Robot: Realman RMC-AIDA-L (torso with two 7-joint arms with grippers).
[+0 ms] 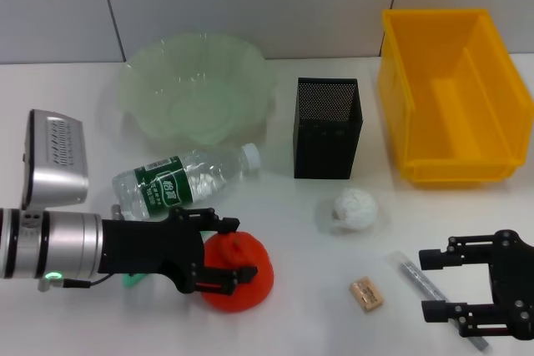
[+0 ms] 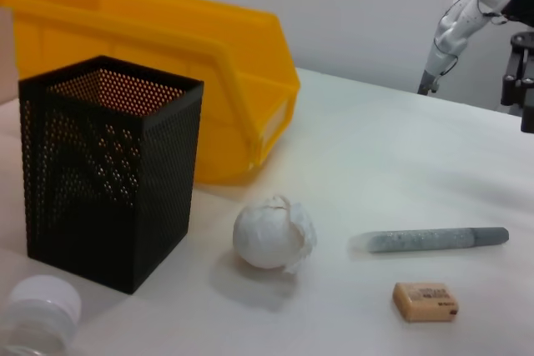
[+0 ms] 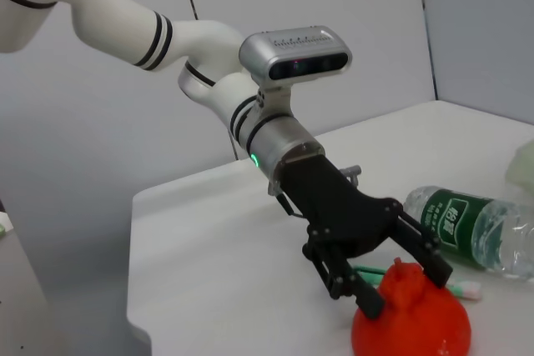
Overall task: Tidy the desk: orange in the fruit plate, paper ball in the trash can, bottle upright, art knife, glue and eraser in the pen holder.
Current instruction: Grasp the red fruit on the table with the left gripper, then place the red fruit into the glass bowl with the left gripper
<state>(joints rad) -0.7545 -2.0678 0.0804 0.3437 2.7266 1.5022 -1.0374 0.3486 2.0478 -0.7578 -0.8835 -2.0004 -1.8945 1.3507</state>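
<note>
Two grippers sat nearest the camera. Left gripper (image 1: pixel 227 248) at 8 o'clock had its fingers spread around the orange (image 1: pixel 240 272), which stood on the table (image 1: pixel 309 231); real contact was hard to tell. A green-tipped item (image 3: pixel 417 278), half hidden beside the orange, could not be identified. Right gripper (image 1: pixel 438 283) hovered at 4 o'clock, fingers apart, nothing between them, over the grey art knife (image 1: pixel 424 286). Eraser (image 1: pixel 366 293) lay near the knife at 5 o'clock. Paper ball (image 1: pixel 355 208) sat mid-table. Bottle (image 1: pixel 185 181) lay on its side at 9 o'clock. Pen holder (image 1: pixel 327 128) stood centre. Furthest back: fruit plate (image 1: pixel 198 87) at 11 o'clock, yellow trash can (image 1: pixel 455 95) at 2 o'clock.
</note>
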